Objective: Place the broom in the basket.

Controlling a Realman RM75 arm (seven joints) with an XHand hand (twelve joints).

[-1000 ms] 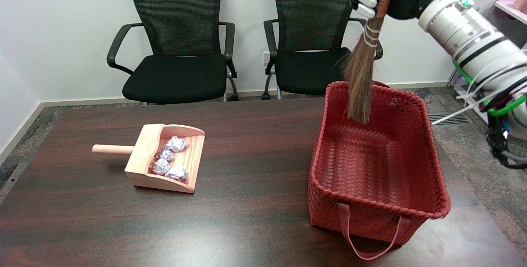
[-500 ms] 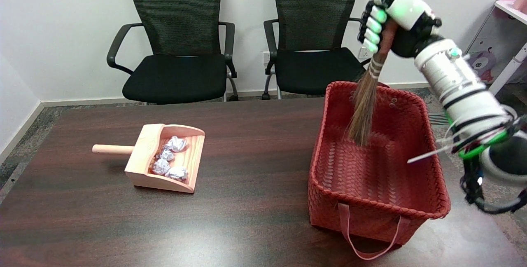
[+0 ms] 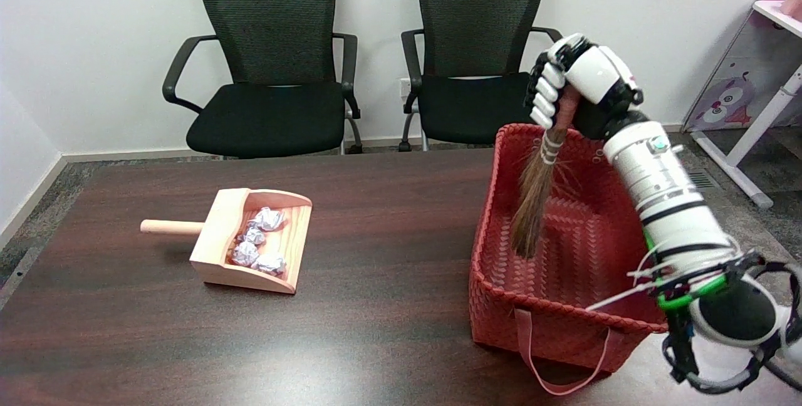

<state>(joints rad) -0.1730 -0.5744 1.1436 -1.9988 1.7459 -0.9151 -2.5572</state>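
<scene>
A small broom (image 3: 536, 196) with brown bristles and a reddish handle hangs bristles-down inside the red woven basket (image 3: 495, 281) on the table's right side. My right hand (image 3: 579, 89) grips the handle from above the basket's far rim, fingers wrapped around it. The bristle tips reach down to about the left part of the basket floor; whether they touch it I cannot tell. My white forearm crosses over the basket's right side and hides that wall.
A wooden dustpan (image 3: 250, 240) holding several crumpled foil balls (image 3: 257, 246) lies on the dark table (image 3: 376, 306) at the left, handle pointing left. Two black office chairs (image 3: 276, 61) stand behind the table. A pink strap hangs from the basket's near side.
My right hand has come down and toward me with the broom, lowering the bristles deeper into the basket and a little left. The dustpan and basket stayed put.
</scene>
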